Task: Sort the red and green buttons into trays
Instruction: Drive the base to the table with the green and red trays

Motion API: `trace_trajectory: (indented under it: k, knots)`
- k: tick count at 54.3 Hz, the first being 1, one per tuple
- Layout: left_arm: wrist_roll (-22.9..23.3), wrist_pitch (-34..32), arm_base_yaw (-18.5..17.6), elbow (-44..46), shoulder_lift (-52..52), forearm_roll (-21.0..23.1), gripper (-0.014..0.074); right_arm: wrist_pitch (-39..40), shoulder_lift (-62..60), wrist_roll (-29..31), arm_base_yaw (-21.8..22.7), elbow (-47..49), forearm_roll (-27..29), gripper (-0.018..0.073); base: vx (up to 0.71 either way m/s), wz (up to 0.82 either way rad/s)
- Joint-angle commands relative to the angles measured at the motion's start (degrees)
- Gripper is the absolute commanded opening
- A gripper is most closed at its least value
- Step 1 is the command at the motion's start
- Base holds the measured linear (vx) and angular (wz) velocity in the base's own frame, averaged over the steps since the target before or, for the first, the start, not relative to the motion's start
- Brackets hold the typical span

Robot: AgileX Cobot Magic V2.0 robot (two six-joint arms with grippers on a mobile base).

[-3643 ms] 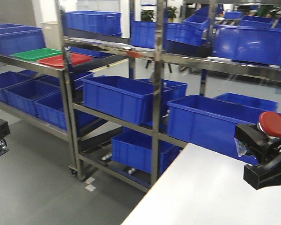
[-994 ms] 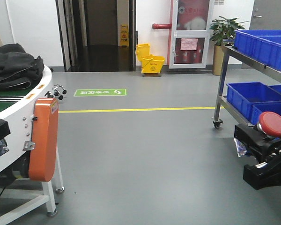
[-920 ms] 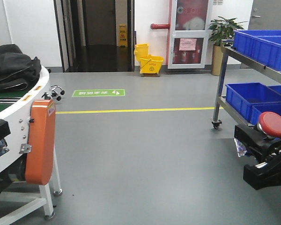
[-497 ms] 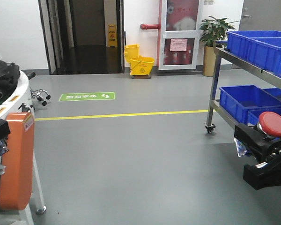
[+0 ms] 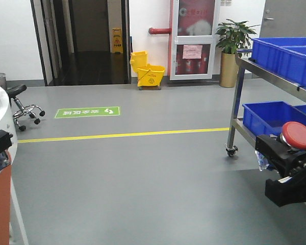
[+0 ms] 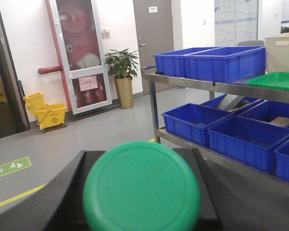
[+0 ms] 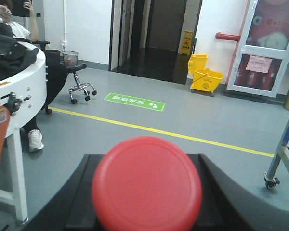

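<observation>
1. Carrying step, as I judge it: left fingers are closed around the green button, and right fingers around the red button.
2. Next: approach the green tray on the rack; the red tray is not in view.

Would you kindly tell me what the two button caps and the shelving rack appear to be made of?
The red button and green button have caps that look like moulded plastic: smooth, matte, evenly coloured. The rack frame seems to be polished metal, probably steel: silvery-grey with a sheen.
</observation>
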State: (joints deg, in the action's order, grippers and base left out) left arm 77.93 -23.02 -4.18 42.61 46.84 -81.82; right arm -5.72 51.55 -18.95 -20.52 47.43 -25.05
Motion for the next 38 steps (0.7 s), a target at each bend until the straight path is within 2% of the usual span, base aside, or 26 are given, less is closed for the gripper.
trace_trajectory:
  k: [1,38]
  knots:
    - [0.6,-0.7,-0.1,2.0,-0.3,2.3,-0.0006,4.9,-0.8,0.1,0.0,2.0,-0.9,-0.0009,0.43,0.0]
    - [0.6,-0.7,-0.1,2.0,-0.3,2.3,-0.0006,4.9,-0.8,0.1,0.0,2.0,-0.9,-0.0009,0.45,-0.06]
